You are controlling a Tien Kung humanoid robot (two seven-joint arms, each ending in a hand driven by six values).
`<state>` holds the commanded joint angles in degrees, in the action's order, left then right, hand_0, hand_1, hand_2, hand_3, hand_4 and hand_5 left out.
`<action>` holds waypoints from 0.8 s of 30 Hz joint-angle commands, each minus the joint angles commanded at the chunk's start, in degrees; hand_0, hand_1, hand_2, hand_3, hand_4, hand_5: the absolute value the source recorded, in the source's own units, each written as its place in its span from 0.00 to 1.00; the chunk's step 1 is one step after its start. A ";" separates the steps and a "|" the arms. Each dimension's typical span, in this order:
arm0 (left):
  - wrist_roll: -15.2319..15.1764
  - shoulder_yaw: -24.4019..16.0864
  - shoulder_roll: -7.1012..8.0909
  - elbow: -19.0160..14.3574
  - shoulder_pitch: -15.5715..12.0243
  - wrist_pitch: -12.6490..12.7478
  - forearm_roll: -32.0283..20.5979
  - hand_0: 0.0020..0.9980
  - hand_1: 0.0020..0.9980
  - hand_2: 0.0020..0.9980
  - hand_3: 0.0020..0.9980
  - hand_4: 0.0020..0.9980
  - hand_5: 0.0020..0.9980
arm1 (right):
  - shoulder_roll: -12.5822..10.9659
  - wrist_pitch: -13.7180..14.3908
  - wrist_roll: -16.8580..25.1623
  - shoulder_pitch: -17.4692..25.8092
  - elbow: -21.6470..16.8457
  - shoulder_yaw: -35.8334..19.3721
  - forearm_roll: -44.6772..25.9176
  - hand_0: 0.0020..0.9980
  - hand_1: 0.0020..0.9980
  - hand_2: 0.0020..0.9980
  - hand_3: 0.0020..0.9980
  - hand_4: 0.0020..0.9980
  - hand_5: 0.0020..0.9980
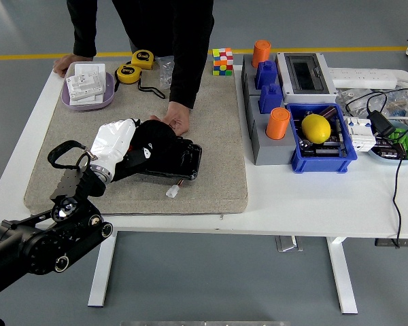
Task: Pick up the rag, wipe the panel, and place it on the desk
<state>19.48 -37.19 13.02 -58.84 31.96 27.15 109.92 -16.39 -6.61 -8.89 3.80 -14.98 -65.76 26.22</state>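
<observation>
A: Where's the crumpled black cloth rag (156,139) now?
B: Left of centre in the frame, bunched over the left end of the flat, glossy black panel (180,161), which lies on the beige felt mat (217,136). The robot's left hand (119,144), white-shelled, presses on the rag with fingers curled into it, so it has hold of the cloth.

A: What could go wrong?
B: The person's hand (175,122) rests at the panel's far edge, touching the rag. A stroke pushed toward the top of the frame could run into those fingers.

A: Anything else?
B: The panel might skid on the mat if that hand lets go. A small white piece (171,192) sits just beside its near edge; the rag could sweep it off the mat.

A: The right arm?
B: Out of view.
</observation>
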 joint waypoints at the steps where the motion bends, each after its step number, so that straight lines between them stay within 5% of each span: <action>1: 0.01 -0.29 0.05 0.11 -0.05 0.04 0.15 0.27 0.16 0.51 0.41 0.08 0.00 | 0.01 0.01 0.00 0.02 0.00 -0.03 -0.01 0.74 0.62 0.69 0.62 1.00 0.57; 24: -0.08 -7.84 1.75 3.06 -1.75 0.37 2.76 0.27 0.16 0.51 0.41 0.07 0.00 | -0.01 0.18 -0.03 0.09 -0.18 -0.43 -0.11 0.74 0.62 0.70 0.62 1.00 0.57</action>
<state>19.39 -45.04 14.76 -55.78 30.21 27.53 112.68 -16.40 -6.43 -8.92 3.89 -15.16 -66.19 26.11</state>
